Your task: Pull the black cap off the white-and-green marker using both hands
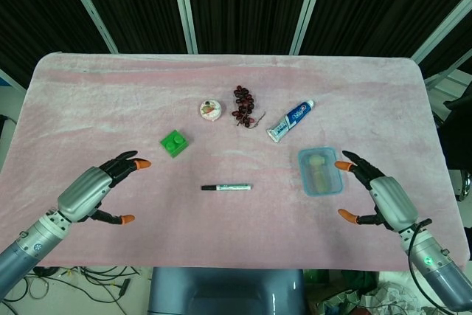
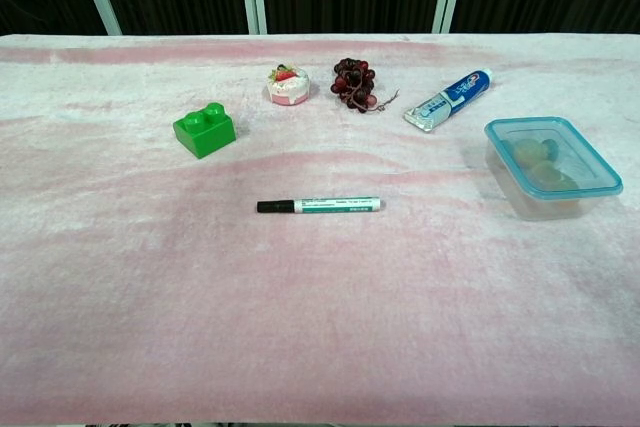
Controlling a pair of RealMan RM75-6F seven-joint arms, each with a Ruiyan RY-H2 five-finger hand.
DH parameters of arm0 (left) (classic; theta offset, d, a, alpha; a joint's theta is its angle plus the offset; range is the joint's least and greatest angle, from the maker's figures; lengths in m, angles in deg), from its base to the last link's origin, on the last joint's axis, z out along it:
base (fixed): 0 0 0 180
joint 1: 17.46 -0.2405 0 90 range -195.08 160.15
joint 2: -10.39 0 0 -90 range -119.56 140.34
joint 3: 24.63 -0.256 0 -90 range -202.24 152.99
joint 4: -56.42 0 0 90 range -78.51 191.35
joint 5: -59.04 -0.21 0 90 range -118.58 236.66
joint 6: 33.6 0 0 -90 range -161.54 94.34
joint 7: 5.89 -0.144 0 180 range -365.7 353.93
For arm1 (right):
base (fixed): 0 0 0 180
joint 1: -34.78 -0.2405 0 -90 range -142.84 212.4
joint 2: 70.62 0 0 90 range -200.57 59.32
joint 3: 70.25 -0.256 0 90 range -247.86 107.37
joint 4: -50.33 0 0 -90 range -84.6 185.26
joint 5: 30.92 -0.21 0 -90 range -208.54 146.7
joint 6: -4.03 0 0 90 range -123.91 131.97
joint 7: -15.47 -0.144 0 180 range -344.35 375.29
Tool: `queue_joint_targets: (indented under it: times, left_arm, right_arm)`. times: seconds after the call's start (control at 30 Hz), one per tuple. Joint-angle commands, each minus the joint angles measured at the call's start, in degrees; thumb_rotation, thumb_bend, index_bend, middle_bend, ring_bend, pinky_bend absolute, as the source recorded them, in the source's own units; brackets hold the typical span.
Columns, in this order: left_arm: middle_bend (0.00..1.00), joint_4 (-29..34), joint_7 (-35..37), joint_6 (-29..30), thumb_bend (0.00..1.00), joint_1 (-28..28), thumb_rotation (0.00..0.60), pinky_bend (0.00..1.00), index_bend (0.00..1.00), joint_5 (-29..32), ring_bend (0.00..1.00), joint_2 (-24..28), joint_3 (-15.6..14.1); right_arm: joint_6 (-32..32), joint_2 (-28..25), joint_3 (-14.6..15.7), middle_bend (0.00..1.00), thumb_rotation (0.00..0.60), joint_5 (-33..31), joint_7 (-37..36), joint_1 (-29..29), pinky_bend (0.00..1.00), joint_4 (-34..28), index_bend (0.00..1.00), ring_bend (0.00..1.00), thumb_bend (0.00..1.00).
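marker capped, frame centre | left hand lower left, fingers spread, empty | right hand lower right, same

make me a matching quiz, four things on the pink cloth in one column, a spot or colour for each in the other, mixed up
Things:
1. marker
2. toy block
3. toothpaste tube
4. plastic container

Descriptions:
A. green, left of the marker
B. blue rim, nearest the right hand
C. black cap still on, lying mid-cloth
D. blue and white, beside the grapes

Pairs: 1-C, 2-A, 3-D, 4-B
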Motion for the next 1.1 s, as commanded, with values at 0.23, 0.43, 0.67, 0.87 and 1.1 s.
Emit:
queue_joint_targets:
  times: [0.23,0.43,0.67,0.87,1.1]
  left_arm:
    - [0.15,-0.15,-28.74,12.11,0.12,-8.4,0.6,0.18,0.14,4.38,0.02,-8.61,3.27]
    - [0.15,0.19,-28.66,11.26,0.12,-8.48,0.6,0.18,0.14,5.65,0.02,-8.88,3.49]
    - [0.15,-0.96,-28.88,10.99,0.12,-8.45,0.6,0.18,0.14,7.43,0.02,-9.66,4.56]
    - [0.15,-1.27,-28.37,10.48,0.12,-8.42,0.6,0.18,0.14,8.4,0.02,-9.76,4.94]
    - [0.15,-1.14,-27.82,10.87,0.12,-8.66,0.6,0.18,0.14,8.33,0.02,-9.73,5.2]
  right_arm:
    - [10.64,13.98,-5.24,0.03,0.6,-16.51,31.05,-8.11,0.17,2.2,0.21,0.07,0.12]
    - [16.34,20.74,-8.64,0.03,0.6,-26.34,37.61,-14.29,0.17,5.42,0.25,0.07,0.12]
    - [22.27,27.67,-11.18,0.03,0.6,-37.95,40.3,-21.0,0.17,8.78,0.31,0.07,0.13]
    - [23.49,32.32,-12.55,0.03,0.6,-44.72,41.1,-24.87,0.17,11.97,0.37,0.07,0.15]
    - [20.87,38.13,-11.75,0.03,0.6,-49.57,43.69,-27.7,0.16,15.5,0.43,0.06,0.17]
